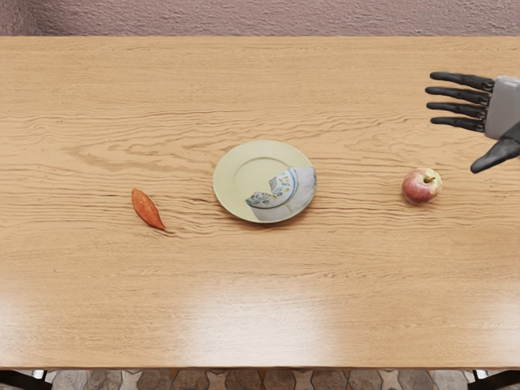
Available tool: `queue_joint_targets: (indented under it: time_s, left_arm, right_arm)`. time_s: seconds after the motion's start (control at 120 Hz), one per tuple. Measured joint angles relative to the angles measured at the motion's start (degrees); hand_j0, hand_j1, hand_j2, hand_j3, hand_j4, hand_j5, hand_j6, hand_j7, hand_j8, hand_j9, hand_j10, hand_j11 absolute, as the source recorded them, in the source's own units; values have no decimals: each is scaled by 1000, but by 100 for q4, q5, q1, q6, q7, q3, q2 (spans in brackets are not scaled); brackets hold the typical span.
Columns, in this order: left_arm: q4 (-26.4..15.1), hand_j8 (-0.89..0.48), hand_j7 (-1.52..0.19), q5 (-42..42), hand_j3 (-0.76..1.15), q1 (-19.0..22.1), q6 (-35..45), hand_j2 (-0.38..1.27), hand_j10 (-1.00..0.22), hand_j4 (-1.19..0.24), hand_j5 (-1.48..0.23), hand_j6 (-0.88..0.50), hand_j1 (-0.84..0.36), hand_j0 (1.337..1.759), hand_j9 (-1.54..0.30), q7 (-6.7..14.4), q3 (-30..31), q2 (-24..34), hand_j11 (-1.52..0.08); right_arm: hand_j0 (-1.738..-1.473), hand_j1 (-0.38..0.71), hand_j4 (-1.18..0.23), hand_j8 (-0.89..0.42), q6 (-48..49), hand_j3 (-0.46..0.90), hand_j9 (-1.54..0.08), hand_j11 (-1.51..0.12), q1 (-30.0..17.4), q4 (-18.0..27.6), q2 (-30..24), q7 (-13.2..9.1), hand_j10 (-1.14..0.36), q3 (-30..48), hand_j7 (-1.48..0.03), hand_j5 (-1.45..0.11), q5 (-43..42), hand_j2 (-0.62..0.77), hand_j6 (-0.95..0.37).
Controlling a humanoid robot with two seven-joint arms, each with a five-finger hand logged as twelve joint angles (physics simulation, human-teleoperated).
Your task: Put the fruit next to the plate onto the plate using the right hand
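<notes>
A red and yellow apple (422, 185) rests on the wooden table, to the right of the plate. The pale yellow plate (252, 166) with a blue-grey painted patch lies near the table's middle and holds nothing. My right hand (470, 114) hovers at the right edge of the view, above and to the right of the apple, with its dark fingers (455, 93) spread out towards the left and its thumb pointing down. It holds nothing and does not touch the apple. The left arm is out of view.
An orange-red, elongated sweet potato (148, 208) lies to the left of the plate. The table's front edge runs along the bottom of the view, and a wall borders its far side.
</notes>
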Motion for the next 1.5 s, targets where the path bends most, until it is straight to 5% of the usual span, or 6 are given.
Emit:
queue_joint_targets:
  time_s: [0.158,0.283,0.492,0.8,1.025,1.5]
  left_arm:
    - [0,0,0,0,0,0,0,0,0,0,0,0,349,1658,0,0,-1,0,0]
    - [0,0,0,0,0,0,2,0,0,0,0,0,349,1658,0,0,0,0,0]
    - [1,0,0,0,0,0,0,0,0,0,0,0,349,1658,0,0,0,0,0]
    - [0,0,0,0,0,0,1,0,0,0,0,0,349,1658,0,0,0,0,0]
    - [0,0,0,0,0,0,0,0,0,0,0,0,349,1658,0,0,0,0,0]
    - [0,0,0,0,0,0,-1,0,0,0,0,0,349,1658,0,0,0,0,0]
  right_arm:
    - [-1658,-316,-28,-28,1,0,-37,-37,143,98,197,-234,-28,20,-38,-37,-251,-4,-27]
    - [-1658,-317,-28,-29,-450,0,-36,-36,603,531,442,-920,-29,7,-37,-37,-2269,-4,-29]
    - [-1658,-318,-31,-32,-2260,0,-36,-36,737,856,872,-1218,-31,-397,-36,-37,-4404,-4,-33]
    - [-1658,-315,-36,-36,-4659,0,-40,-40,-156,1153,1693,-1181,-35,-779,-40,-41,-5049,-4,-38]
    - [-1658,-270,-73,-73,-4881,0,-89,-89,-524,846,1800,-776,-72,-792,-89,-90,-5087,-10,-75]
    - [-1658,-91,-222,-223,-4949,0,-283,-283,-638,-14,2126,-715,-221,-756,-283,-284,-5084,-40,-224]
